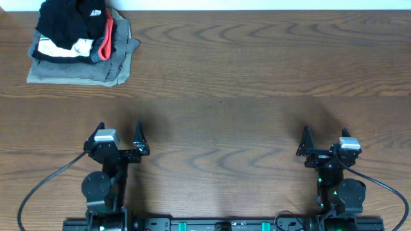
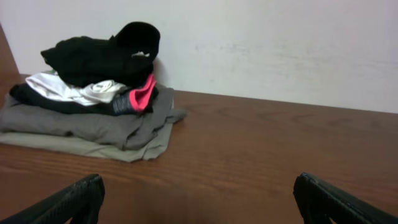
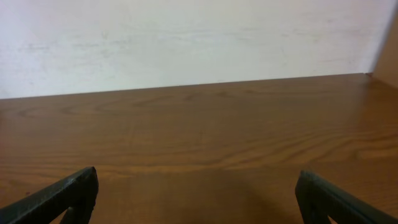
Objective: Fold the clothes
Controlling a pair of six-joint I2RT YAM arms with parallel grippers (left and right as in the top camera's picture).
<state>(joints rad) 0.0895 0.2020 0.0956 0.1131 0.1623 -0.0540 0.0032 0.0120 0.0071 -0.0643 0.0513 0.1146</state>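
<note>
Black T-shirt [image 1: 67,25] tops the pile at eleven o'clock, far corner of the worktop [image 1: 244,77]; near us, left hand [image 1: 120,140] and right hand [image 1: 326,142] both gape, empty. Risk: dragging the whole pile along

T-shirt [image 1: 67,24] tops the clothes pile [image 1: 80,67] in the table's [image 1: 257,96] far-left corner (both hands near edge)

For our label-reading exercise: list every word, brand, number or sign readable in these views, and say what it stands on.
None can be read.
Small white mark on the crumpled black soft-fabric garment topping the pile: too small and blurred to read.
White garment beneath it: no print legible.
</note>
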